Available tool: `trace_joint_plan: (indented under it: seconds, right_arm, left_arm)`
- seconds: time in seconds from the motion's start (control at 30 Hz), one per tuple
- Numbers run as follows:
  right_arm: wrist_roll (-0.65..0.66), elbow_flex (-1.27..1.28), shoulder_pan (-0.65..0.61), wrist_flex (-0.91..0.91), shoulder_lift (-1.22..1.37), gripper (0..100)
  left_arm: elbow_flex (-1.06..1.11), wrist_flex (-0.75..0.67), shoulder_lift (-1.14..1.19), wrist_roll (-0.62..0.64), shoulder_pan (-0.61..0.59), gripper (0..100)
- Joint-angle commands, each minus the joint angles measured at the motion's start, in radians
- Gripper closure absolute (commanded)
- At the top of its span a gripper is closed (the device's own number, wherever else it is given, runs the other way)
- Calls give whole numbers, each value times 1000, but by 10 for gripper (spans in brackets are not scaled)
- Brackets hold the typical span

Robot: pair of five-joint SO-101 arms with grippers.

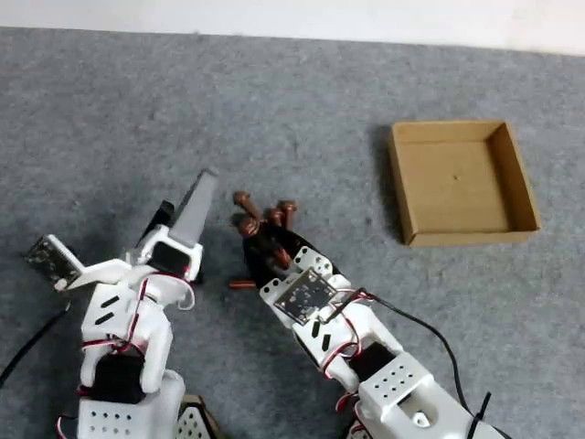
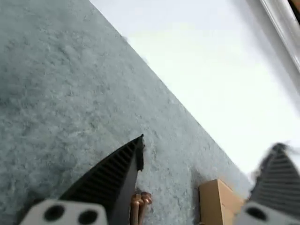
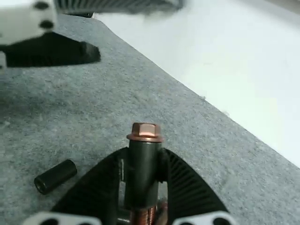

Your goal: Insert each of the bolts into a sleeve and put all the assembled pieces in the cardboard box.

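You get soft, even light across the high view, with no glare on the grey carpet (image 1: 302, 101). The cardboard box (image 1: 457, 183) drops a short, soft shadow along its left wall there, so the light probably comes from the right. Deeper shade pools beneath both arms. In the left wrist view the white surface (image 2: 225, 61) beyond the carpet is washed out bright, and one finger (image 2: 276, 176) close to the lens is smeared. In the right wrist view the bolt (image 3: 146, 132) shows a dull coppery gleam, while the grey bar (image 3: 117, 4) across the top blurs.
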Motion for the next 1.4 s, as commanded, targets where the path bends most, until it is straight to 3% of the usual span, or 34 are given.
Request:
trace_joint_plan:
  seconds: [0.0, 0.17, 0.27, 0.43, 0.63, 0.73, 1.0, 1.07, 1.2, 1.37]
  right_arm:
    - [8, 62, 22, -22, -19, 995]
    - [8, 61, 147, -22, -19, 995]
    - [6, 61, 216, -21, -19, 995]
    - [-29, 33, 291, -12, -13, 995]
    - [-315, -280, 544, 369, 28, 995]
    - [-348, -460, 662, 430, 168, 995]
    - [-368, -957, 789, 437, 842, 995]
    - [-427, -1052, 811, 437, 961, 995]
    - [-525, -1175, 846, 437, 1099, 995]
    - [-542, -1184, 885, 437, 1147, 991]
  left_arm:
    - [-47, -3, -8, -20, -19, 768]
    - [19, -103, -8, -132, -27, 1000]
    - [85, -207, -8, -190, -64, 960]
    - [122, -259, -8, -269, -85, 995]
    - [142, -258, -7, -281, -84, 993]
    - [157, -261, -7, -284, -76, 993]
    - [173, -259, -7, -287, -35, 993]
    - [173, -259, -7, -287, -33, 993]
    - [173, -259, -7, -287, -33, 992]
    - [173, -261, -7, -287, -31, 990]
